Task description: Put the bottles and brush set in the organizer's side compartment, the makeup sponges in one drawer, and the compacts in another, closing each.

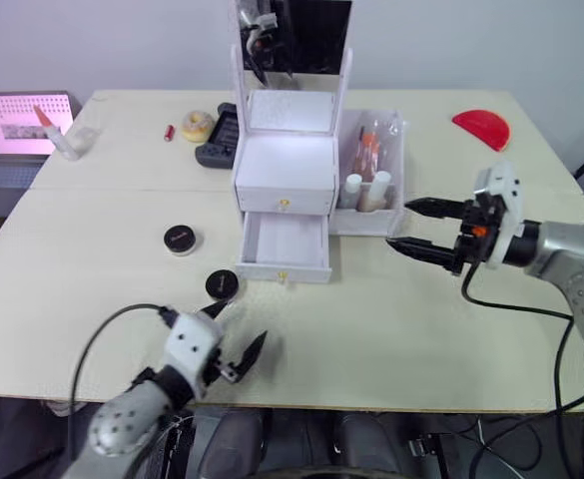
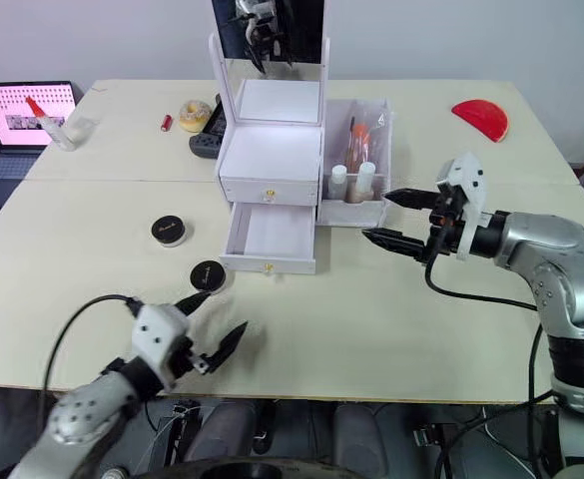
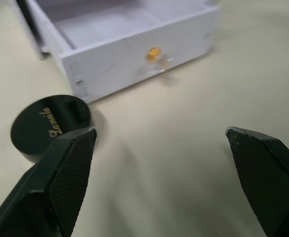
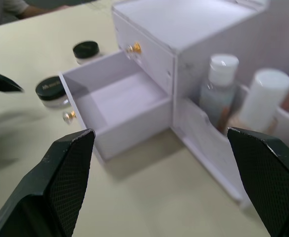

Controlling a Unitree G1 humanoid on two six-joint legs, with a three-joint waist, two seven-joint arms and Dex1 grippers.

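The move I'm lining up turns on the near compact [image 1: 221, 284]: it sits just ahead of my left gripper [image 1: 234, 341] and a little to its left, between those fingertips and the front of the open lower drawer [image 1: 284, 244]; my left arm is plainly the nearer one, the right being well off on the far side of the organizer [image 1: 284, 160]; in the left wrist view the compact [image 3: 49, 126] shows just past the tip of one finger, not between the two, so I judge a short push forward and a shift left would centre it; it is a flat round puck, so it has no long axis to square up to

My left gripper's jaws stand wide apart and hold nothing; my right gripper [image 1: 426, 228] is likewise spread and empty, hovering just beside the side compartment [image 1: 396, 165], where the bottles [image 1: 365, 192] stand with the brush set [image 1: 367, 150] behind them

A second compact [image 1: 180, 239] lies further left and farther from me, well apart from both grippers; the lower drawer looks empty inside, and the upper drawer [image 1: 284, 201] is shut; my guess is the compacts are the step in hand, the nearer first
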